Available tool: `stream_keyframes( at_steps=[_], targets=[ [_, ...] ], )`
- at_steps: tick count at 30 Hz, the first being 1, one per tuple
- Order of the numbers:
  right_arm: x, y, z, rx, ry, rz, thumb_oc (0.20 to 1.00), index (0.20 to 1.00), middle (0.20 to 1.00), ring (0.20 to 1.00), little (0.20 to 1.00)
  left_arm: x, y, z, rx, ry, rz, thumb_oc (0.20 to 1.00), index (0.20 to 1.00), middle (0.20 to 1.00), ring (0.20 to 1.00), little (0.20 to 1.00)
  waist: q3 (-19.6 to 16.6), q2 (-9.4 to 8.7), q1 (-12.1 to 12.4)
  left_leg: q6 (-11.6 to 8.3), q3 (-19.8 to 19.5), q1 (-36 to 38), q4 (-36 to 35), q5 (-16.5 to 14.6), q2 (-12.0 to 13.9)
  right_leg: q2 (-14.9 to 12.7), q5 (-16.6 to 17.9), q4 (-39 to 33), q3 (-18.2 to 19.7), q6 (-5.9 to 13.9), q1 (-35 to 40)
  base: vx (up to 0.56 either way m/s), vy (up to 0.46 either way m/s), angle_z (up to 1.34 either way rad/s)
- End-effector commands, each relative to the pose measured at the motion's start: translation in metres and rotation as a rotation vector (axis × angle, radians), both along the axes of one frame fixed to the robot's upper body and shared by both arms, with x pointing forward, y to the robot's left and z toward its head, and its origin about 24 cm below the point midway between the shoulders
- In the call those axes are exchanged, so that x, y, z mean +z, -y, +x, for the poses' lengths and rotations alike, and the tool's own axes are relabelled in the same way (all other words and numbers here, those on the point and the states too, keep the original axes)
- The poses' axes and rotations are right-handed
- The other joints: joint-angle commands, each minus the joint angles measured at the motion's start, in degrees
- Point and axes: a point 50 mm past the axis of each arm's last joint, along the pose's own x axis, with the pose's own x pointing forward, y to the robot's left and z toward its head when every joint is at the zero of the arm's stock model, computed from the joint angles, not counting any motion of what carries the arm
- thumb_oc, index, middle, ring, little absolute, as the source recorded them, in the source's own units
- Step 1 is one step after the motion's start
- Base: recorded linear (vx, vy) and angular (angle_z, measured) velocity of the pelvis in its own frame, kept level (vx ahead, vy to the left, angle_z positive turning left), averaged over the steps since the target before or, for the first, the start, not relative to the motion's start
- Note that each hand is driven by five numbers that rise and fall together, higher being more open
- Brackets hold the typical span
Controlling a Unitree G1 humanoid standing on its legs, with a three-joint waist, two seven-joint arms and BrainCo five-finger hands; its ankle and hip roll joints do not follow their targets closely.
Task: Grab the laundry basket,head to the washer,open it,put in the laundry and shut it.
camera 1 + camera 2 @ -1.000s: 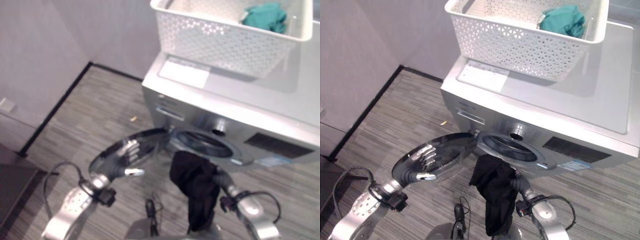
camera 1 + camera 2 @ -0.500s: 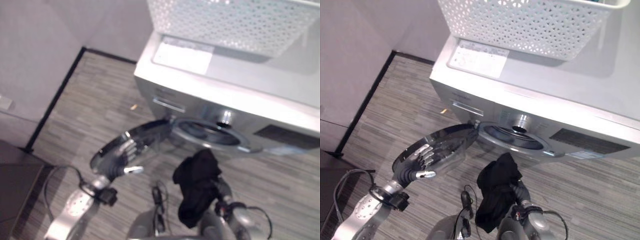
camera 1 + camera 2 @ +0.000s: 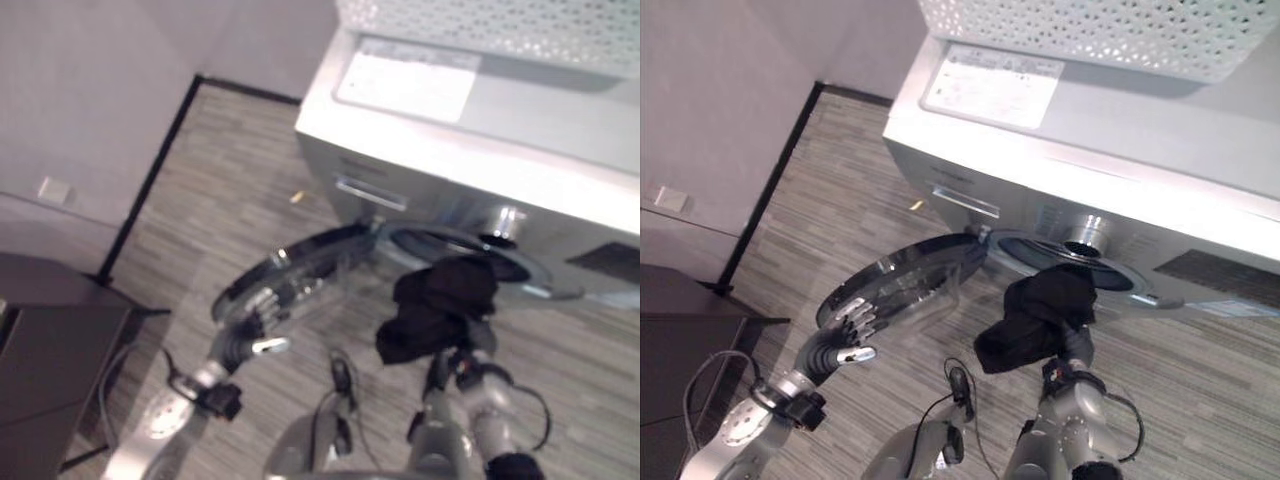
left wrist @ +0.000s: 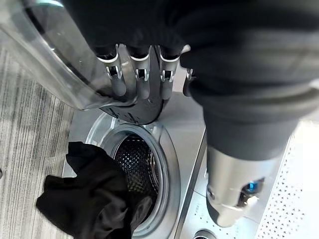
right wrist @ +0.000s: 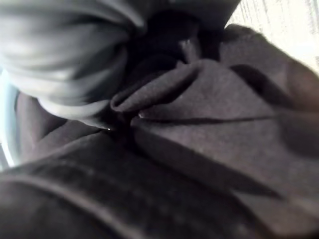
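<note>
**Kid:** Where is the black cloth (image 3: 1038, 318) now?

**Helper:** It is low and a bit right of the middle in the right eye view. The right hand (image 3: 1074, 345) has its fingers closed round it from below. The cloth is bunched up on top of the hand and just in front of the washer's round hole (image 3: 1065, 272).

**Kid:** Which way does it have to go?

**Helper:** Up in the picture, I think. The hole sits right behind the cloth. In the left wrist view the cloth lies at the rim, with a bit of it hanging over the edge.

**Kid:** Which way does the cloth point?

**Helper:** It is a lump, so no long side is easy to pick. It sags toward the lower left.

**Kid:** And the other hand?

**Helper:** The left hand (image 3: 845, 341) is at the lower left. Its straight fingers are close to the washer door (image 3: 902, 283), which swings out wide. The white basket (image 3: 1110, 35) sits on top of the washer.
</note>
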Motion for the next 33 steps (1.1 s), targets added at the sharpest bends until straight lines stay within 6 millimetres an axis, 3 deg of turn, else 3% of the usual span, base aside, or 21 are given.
stream_keyframes(
  at_steps=[1, 10, 18, 21, 25, 33],
  targets=[
    [0.017, -0.002, 0.012, -0.1, 0.136, 0.069, 0.2, 0.2, 0.2, 0.2, 0.2, 0.008, 0.002, -0.004, 0.007, 0.047, -0.047, 1.0, 1.0, 1.0, 1.0, 1.0, -0.9, -0.3, 1.0, 3.97, 2.3, -4.3, 0.1, -1.6, -3.4, -3.8, -6.9, 6.2, -0.4, 1.72, 1.2, 0.01, 0.032, 0.06],
    [0.025, 0.017, 0.02, -0.266, 0.197, 0.153, 0.2, 0.2, 0.2, 0.2, 0.2, 0.003, 0.0, -0.006, 0.031, 0.032, -0.045, 1.0, 1.0, 1.0, 1.0, 1.0, -0.6, 1.5, 2.2, 4.3, 1.6, -6.4, 0.3, -1.8, -4.7, -4.9, -7.2, 7.3, -1.5, 2.08, 0.0, 0.02, 0.038, 0.08],
    [0.045, 0.049, 0.027, -0.471, 0.274, 0.162, 0.2, 0.2, 0.2, 0.2, 0.2, -0.002, 0.001, -0.005, 0.04, 0.018, -0.051, 1.0, 1.0, 1.0, 1.0, 1.0, -0.6, 3.15, 3.1, 4.6, 1.0, -7.9, -0.1, -1.9, -5.8, -5.5, -7.5, 8.1, -1.7, 2.41, -1.7, 0.01, 0.021, 0.05],
    [0.062, 0.059, 0.033, -0.521, 0.335, 0.14, 0.2, 0.2, 0.2, 0.2, 0.2, -0.003, 0.003, -0.004, 0.039, 0.018, -0.065, 1.0, 1.0, 1.0, 1.0, 1.0, -0.5, 4.03, 3.6, 4.73, 0.9, -8.5, -0.4, -1.9, -6.2, -5.8, -7.4, 8.2, -1.4, 2.69, -2.7, 0.02, 0.022, 0.02],
    [0.075, 0.061, 0.043, -0.514, 0.363, 0.105, 0.2, 0.2, 0.2, 0.2, 0.2, -0.004, 0.006, -0.003, 0.024, 0.019, -0.068, 1.0, 1.0, 1.0, 1.0, 1.0, -0.4, 4.53, 4.4, 4.85, 0.9, -9.1, -0.5, -2.1, -6.3, -6.0, -7.4, 8.7, -1.4, 2.85, -3.6, 0.01, 0.015, -0.01],
    [0.069, 0.042, 0.055, -0.451, 0.356, 0.187, 0.2, 0.2, 0.2, 0.2, 0.2, -0.004, 0.013, -0.002, 0.014, 0.017, -0.086, 1.0, 1.0, 1.0, 1.0, 1.0, 0.0, 4.66, 5.4, 4.98, 0.4, -9.9, -0.5, -2.2, -6.6, -5.9, -7.5, 9.1, -1.9, 2.86, -4.2, 0.02, 0.011, 0.01]
  ],
)
